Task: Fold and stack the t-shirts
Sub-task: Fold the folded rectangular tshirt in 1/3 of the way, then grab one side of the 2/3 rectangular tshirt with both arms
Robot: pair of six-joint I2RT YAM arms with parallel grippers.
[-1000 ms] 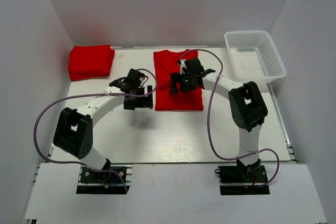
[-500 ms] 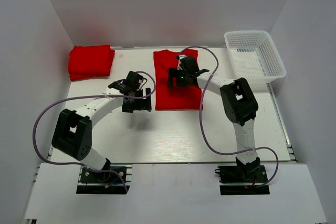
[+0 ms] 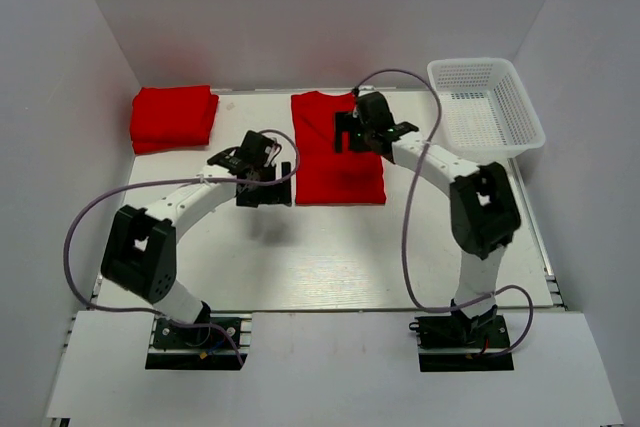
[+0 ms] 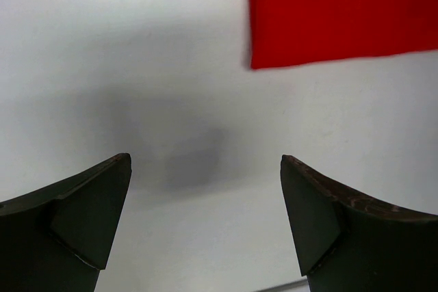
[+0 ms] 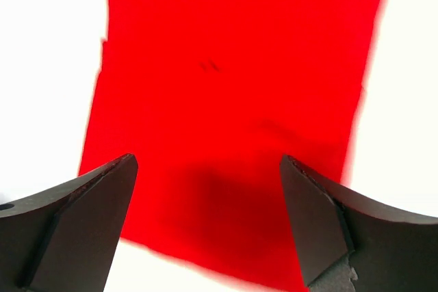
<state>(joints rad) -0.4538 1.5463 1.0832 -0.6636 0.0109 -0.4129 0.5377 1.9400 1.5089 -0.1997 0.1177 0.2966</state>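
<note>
Lying flat at the far middle of the table point(image 3: 300, 257), one shirt point(image 3: 338, 165) sits below the right gripper point(image 3: 346, 134), jaws spread and empty. Left gripper point(image 3: 265, 193), likewise spread, hovers beside the shirt's near-left corner. Folded shirts point(image 3: 173, 114) sit far left.

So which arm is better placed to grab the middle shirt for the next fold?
Right. The right gripper, open, hangs over the far half of the shirt; the left gripper, also open, is over the table beside its near left corner.
</note>
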